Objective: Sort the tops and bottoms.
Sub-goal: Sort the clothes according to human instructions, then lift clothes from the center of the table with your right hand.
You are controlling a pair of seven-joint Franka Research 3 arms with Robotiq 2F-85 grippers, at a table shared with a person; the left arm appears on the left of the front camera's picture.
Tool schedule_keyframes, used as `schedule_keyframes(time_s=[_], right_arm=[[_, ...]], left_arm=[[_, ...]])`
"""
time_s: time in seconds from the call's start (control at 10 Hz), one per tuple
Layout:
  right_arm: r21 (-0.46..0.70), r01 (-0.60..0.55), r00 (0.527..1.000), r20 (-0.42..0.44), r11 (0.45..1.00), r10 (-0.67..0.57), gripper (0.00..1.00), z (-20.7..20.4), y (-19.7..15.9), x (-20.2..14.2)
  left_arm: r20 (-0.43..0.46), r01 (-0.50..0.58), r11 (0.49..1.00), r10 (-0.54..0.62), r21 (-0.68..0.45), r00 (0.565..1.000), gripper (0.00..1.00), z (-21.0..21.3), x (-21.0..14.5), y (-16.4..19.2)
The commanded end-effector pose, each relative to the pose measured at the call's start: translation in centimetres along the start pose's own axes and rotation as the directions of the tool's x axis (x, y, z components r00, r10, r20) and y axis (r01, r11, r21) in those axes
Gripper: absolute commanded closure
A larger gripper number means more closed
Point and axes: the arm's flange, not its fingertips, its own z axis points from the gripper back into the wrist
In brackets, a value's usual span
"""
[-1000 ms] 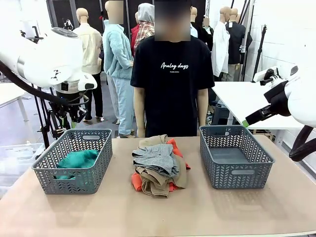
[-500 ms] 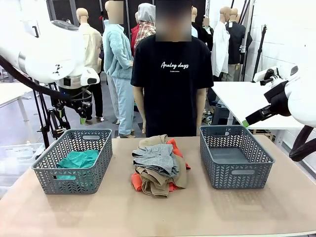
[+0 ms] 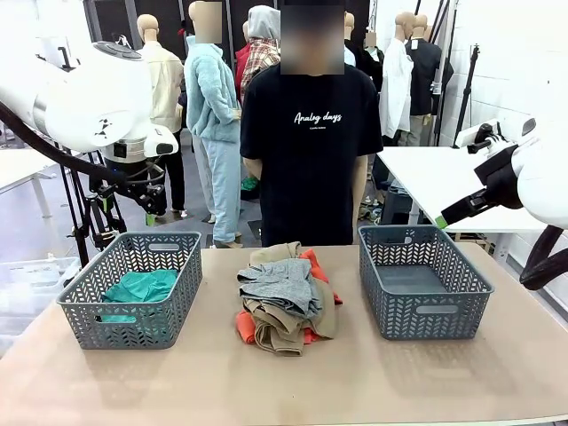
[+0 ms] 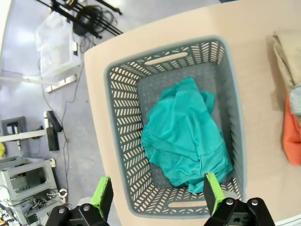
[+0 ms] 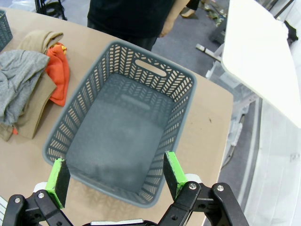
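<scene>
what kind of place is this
Likely a robot lab or test workshop: white robot arms flank a table with grey baskets and a clothes pile; stands and cables sit on the floor.

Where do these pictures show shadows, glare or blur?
Front view: even light, soft shadows under the garment pile and the left basket. Left wrist view: teal garment sharp, no blur. Right wrist view: right basket sharp; the white side table is washed out by glare.
</scene>
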Motion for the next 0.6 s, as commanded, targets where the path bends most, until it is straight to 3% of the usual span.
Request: schedule_keyframes(time_s=[0.0, 0.5], right_arm=[[0.012, -0.004, 1.000, 0.010, 1.000, 0.004, 0.00, -0.21, -0.15, -0.03], [0.012, -0.004, 1.000, 0.010, 1.000, 0.004, 0.00, -0.21, -0.15, -0.03]], left_arm=[[0.014, 0.003, 1.000, -0.003, 0.012, 1.000, 0.00, 0.17, -0.10, 0.29], [0.014, 0.003, 1.000, -0.003, 0.012, 1.000, 0.00, 0.17, -0.10, 0.29]])
